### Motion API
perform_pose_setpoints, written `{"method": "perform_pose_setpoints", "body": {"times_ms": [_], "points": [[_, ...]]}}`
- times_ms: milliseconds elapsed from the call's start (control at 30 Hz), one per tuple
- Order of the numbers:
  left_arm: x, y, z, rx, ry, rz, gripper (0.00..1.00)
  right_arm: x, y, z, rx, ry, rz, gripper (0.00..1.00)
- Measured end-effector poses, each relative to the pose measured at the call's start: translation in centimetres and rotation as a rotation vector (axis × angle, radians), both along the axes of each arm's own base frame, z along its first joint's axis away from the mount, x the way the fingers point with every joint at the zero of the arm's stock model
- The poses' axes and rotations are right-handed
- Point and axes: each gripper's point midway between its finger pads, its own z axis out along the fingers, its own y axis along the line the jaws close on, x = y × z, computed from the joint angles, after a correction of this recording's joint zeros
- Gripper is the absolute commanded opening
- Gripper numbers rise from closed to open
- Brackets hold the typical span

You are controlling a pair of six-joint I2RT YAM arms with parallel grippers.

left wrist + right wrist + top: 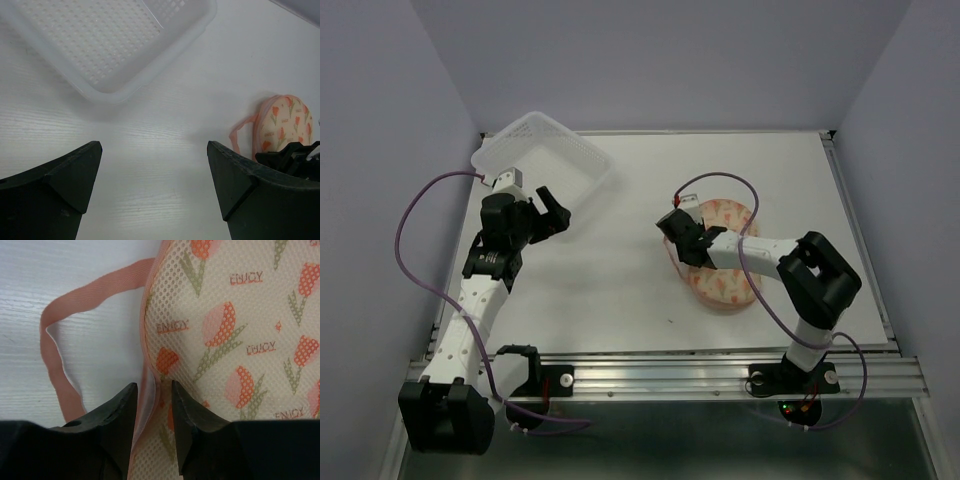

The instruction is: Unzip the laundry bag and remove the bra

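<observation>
2-fingered right tool (153, 385) straddles peach mesh laundry bag (235, 330), grip unclear; left tool (154, 145) released.

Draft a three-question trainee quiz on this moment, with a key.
1. True or false: the laundry bag lies inside the tray.
2. The right gripper straddles: A the tray's wall, B the bag's pink rim, C nothing.
3. Fill in: the left gripper has its jaws ___.
Key: 1 false, it lies on the table, apart from the tray; 2 B; 3 open.
</observation>
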Motion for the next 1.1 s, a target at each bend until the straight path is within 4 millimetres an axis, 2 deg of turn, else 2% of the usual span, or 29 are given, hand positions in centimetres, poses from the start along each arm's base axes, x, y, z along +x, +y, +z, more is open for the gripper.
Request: {"method": "perform_pose_setpoints", "body": {"times_ms": [133, 200, 300, 367, 633, 733, 900, 933, 1100], "points": [[0.0, 0.0, 0.0, -0.001, 0.000, -0.001, 0.99, -0.1, -0.2, -0.9, -0.022, 0.017, -0.001, 0.32], [0.0, 0.0, 0.0, -0.001, 0.000, -0.001, 0.99, -0.1, -0.2, -1.2, -0.025, 0.023, 0.000, 0.25], [0.0, 0.0, 0.0, -0.001, 0.000, -0.001, 0.99, -0.2, -0.2, -1.3, -0.027, 0.025, -0.001, 0.07], [0.0, 0.0, 0.0, -0.001, 0.000, -0.001, 0.99, -0.1, -0.1, -1.3, -0.025, 0.026, 0.001, 0.02], [0.0, -0.1, 0.0, -0.001, -0.001, -0.003, 0.99, 1.1, 2.2, 0.6, 0.035, 0.013, 0.061, 0.01], [0.0, -0.1, 0.1, -0.001, -0.002, -0.003, 0.99, 1.7, 3.4, 2.5, 0.073, -0.010, 0.095, 0.01], [0.0, -0.1, 0.0, -0.001, -0.001, -0.003, 0.99, 2.9, 4.5, 8.0, 0.147, -0.113, 0.118, 0.01], [0.0, -0.1, 0.0, -0.001, -0.001, -0.003, 0.99, 3.0, 4.4, 9.6, 0.165, -0.146, 0.114, 0.01], [0.0, -0.1, 0.0, -0.002, -0.001, -0.003, 0.99, 2.9, 2.2, 15.1, 0.199, -0.270, 0.057, 0.01]]}}
